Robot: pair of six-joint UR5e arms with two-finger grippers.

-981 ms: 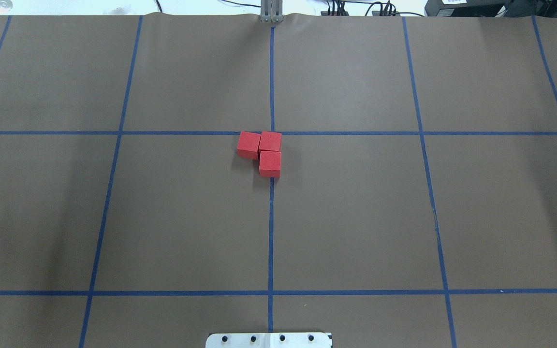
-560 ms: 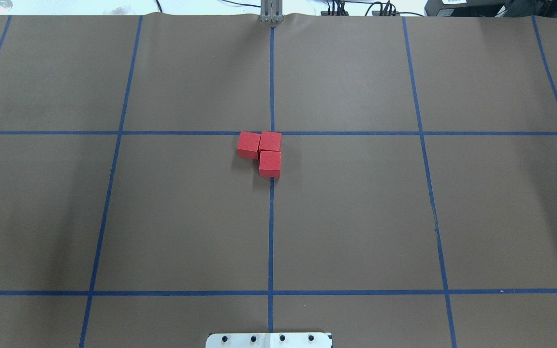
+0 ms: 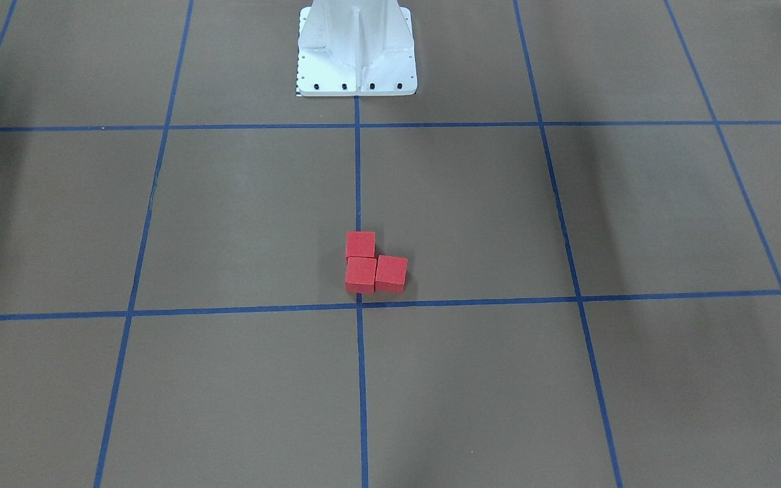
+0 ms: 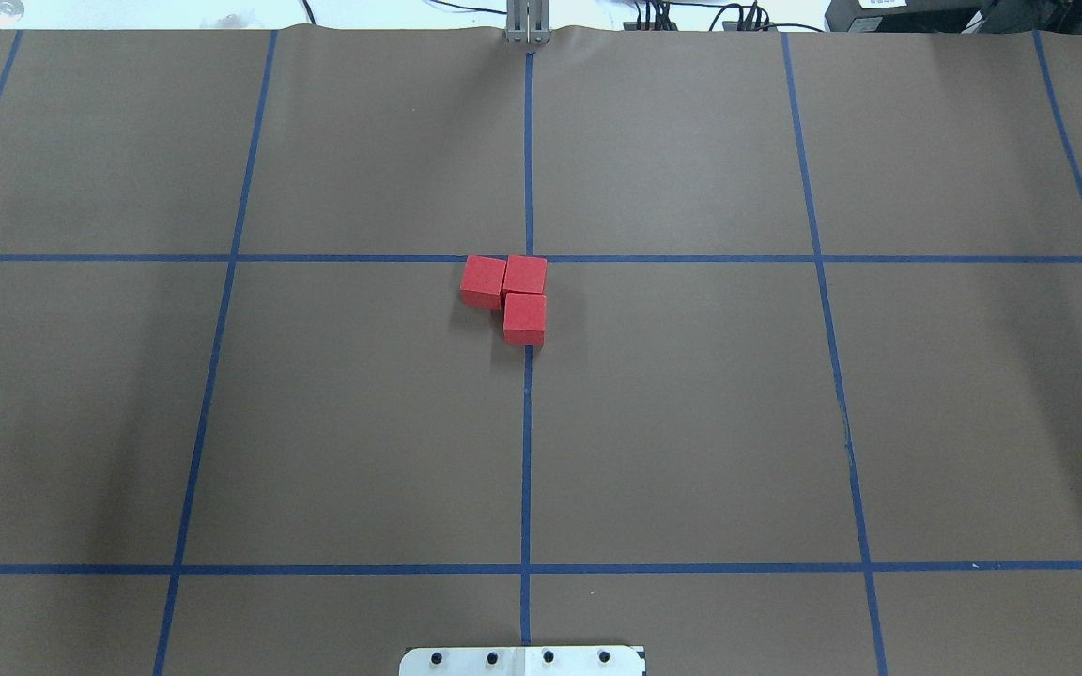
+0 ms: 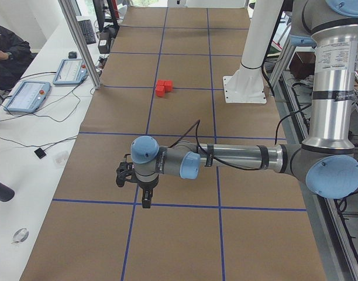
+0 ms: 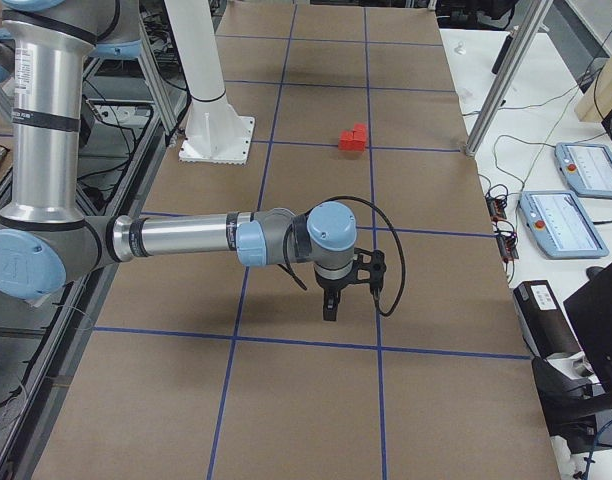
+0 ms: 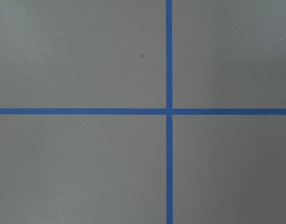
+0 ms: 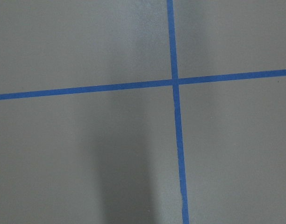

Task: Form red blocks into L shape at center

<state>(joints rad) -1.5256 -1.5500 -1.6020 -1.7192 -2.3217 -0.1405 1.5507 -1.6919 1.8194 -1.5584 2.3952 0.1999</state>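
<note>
Basically nothing moved in the last second. The red blocks [image 4: 513,296] sit exactly where they were in the overhead view, three cubes touching in an L.

- **Layout:** the corner cube is on the middle line of blue tape [image 4: 527,451]. One cube is beside it toward the robot's left, one on its robot side.
- **Position:** the L lies just robot-side of the center crossing [image 3: 360,303], with its far edge at the cross line. That's a touch off dead centre, but close.
- **Grippers:** the left gripper [image 5: 145,199] hangs over another tape crossing toward the left end, well apart from the blocks. The right gripper [image 6: 329,300] does the same toward the right end.
- **Jaws:** wide or narrow, can't tell, since they show only in the side views. The wrist cameras show just brown paper [image 7: 77,56] and tape. All three cubes are down, so neither gripper carries one.

My read: L formed, task effectively done. At most it needs a small nudge to centre.
</note>
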